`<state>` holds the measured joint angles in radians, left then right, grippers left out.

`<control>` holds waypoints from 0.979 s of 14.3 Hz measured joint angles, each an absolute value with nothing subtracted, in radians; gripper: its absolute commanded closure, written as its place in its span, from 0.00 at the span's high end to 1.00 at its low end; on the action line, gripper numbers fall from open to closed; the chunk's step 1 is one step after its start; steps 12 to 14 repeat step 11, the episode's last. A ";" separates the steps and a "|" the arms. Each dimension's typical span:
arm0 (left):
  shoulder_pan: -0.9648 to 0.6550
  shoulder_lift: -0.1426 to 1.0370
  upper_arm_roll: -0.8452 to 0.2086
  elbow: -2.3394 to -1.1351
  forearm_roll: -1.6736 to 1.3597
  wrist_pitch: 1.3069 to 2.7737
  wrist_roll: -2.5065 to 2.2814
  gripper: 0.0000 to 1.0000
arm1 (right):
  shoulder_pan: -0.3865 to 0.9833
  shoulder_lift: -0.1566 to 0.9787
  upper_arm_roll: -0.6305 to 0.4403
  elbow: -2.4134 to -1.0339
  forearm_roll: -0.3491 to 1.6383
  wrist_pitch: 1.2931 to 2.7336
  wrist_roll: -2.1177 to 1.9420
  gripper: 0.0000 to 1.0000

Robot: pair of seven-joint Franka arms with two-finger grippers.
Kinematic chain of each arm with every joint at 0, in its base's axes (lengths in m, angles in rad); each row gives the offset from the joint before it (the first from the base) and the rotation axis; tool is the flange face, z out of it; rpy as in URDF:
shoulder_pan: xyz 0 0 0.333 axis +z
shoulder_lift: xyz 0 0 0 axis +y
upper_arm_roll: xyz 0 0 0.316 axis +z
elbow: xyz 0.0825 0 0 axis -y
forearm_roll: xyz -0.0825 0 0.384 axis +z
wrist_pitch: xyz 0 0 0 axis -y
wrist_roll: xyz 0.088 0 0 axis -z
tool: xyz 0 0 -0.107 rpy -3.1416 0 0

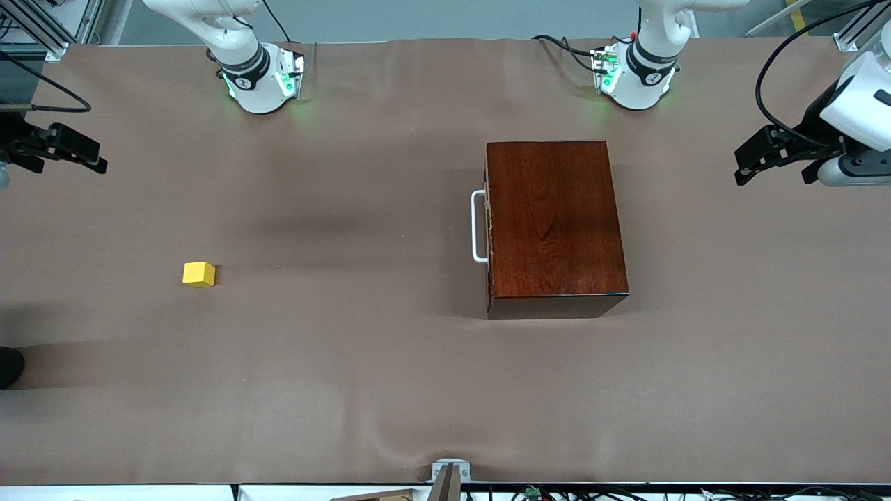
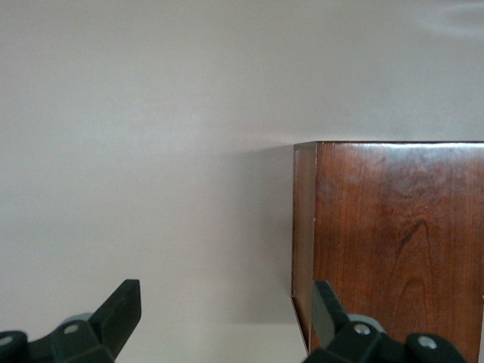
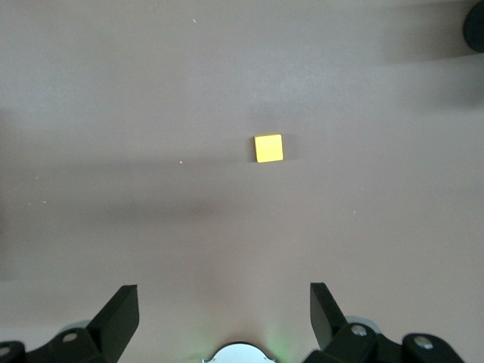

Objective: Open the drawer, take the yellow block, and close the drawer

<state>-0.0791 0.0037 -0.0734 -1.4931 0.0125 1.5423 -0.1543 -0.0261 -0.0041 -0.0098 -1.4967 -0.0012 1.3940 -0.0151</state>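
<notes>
Both tools released, holding nothing: left tool up at the left arm's end of brown worktop, right tool at the right arm's end. Small bright yellow block lying bare on worktop, well apart from glossy mahogany box, toward right arm's end. Drawer with white bar handle shut.

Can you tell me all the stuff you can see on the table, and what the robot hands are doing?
wooden box: one, glossy reddish-brown, on the table toward the left arm's end.
drawer: one, dark reddish-brown front, shut in the box.
handle: one, white bar, on the drawer front.
yellow block: one, bright yellow, on the bare cloth toward the right arm's end, not in the drawer, nearer the front camera than the handle.
table: one, covered in brown cloth.
left gripper: one, black, open, holding nothing, waiting at the left arm's end beside the box.
right gripper: one, black, open, holding nothing, at the right arm's end.
</notes>
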 measured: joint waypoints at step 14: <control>0.006 -0.036 -0.154 -1.532 0.013 1.514 -0.154 1.00 | -0.006 -0.101 -0.009 -1.633 -0.003 1.524 -0.027 1.00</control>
